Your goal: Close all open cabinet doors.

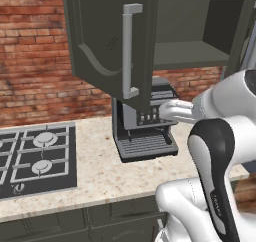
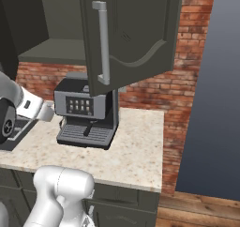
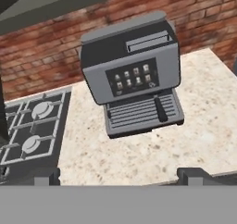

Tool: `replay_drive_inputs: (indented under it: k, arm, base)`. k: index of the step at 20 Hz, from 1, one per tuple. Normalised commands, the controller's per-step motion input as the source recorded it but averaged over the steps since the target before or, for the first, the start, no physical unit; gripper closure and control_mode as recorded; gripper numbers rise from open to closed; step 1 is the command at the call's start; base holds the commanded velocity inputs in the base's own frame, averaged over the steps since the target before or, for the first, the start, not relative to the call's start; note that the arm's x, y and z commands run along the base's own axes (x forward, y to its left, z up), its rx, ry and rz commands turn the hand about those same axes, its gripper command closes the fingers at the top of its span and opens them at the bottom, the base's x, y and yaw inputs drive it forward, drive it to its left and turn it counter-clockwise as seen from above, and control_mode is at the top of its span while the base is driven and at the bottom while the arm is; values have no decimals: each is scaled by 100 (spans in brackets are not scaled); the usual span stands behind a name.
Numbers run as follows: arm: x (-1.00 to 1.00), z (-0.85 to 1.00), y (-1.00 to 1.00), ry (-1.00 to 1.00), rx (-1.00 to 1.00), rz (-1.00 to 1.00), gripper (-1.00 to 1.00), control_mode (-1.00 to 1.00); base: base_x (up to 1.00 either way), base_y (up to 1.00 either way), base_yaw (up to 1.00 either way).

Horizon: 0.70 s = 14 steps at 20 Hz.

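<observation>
Unlabelled open cabinet door [image 1: 107,41] above coffee machine [image 3: 132,79]

A grey and black espresso machine with a small button panel [image 3: 134,77] stands on the speckled beige stone counter [image 3: 139,158], its ribbed drip tray toward six o'clock. At nine o'clock from it lies a black gas hob with round silver burners [image 3: 32,126], and a red brick wall [image 1: 35,61] runs behind both at twelve o'clock.
</observation>
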Motion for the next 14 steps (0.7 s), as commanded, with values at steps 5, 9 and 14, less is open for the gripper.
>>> replay_drive_inputs:
  k: [5,9,14]
  arm:
    - [-32,1,25,3,13,0,-100,-100]
    - [-31,2,30,11,12,0,-100,-100]
    - [-13,2,56,5,6,-3,-100,-100]
  base:
    - [0,0,0]
    - [0,0,0]
    - [0,0,0]
